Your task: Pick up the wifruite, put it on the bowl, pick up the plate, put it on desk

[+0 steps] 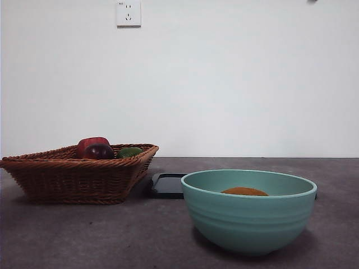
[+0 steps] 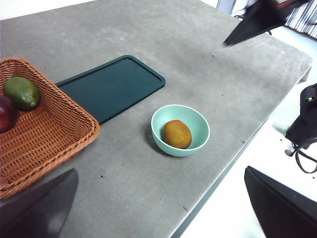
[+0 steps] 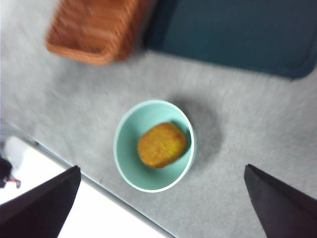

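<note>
The orange-brown wifruite [image 2: 177, 134] lies inside the mint-green bowl [image 2: 194, 118] on the desk [image 2: 198, 54]. In the front view only its top [image 1: 244, 191] shows over the bowl's rim [image 1: 249, 216]. It also shows in the right wrist view [image 3: 161, 144], in the bowl [image 3: 130, 148]. A flat dark green rectangular plate [image 2: 111, 87] lies on the desk between basket and bowl. My left gripper [image 2: 158, 208] is open, empty and high above the desk. My right gripper [image 3: 161, 208] is open, empty and high over the bowl.
A brown wicker basket [image 1: 78, 171] stands left of the plate and holds a dark red fruit [image 1: 98, 150] and a green fruit [image 2: 21, 92]. The desk's edge [image 2: 223, 173] runs close by the bowl. The other arm's black tip [image 2: 257, 20] hangs above the far side.
</note>
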You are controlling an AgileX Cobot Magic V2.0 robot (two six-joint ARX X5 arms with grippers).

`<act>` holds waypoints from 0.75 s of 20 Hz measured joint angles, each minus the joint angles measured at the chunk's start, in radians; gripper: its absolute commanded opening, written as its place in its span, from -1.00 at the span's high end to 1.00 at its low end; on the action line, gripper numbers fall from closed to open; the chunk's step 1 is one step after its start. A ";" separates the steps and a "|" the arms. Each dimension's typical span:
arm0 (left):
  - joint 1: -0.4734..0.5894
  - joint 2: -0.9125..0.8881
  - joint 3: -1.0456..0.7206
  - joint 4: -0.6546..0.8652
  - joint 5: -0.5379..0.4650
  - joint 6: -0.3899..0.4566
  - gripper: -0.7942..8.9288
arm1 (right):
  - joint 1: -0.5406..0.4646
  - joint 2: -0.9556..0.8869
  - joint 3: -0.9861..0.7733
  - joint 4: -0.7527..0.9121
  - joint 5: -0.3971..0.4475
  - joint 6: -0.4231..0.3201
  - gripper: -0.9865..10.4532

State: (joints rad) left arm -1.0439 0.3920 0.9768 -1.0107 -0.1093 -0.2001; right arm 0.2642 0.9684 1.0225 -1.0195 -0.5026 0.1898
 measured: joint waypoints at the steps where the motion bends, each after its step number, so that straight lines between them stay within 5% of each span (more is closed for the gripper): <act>1: 0.000 0.000 0.000 0.000 0.000 0.000 -0.39 | 0.015 0.042 0.000 0.013 0.006 0.002 -0.13; 15: 0.000 0.000 0.000 0.000 0.000 0.000 -0.39 | 0.264 0.447 0.000 0.019 0.246 0.002 -0.13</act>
State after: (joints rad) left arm -1.0439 0.3920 0.9768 -1.0103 -0.1093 -0.2001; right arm 0.5285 1.4151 1.0225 -1.0000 -0.2565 0.1921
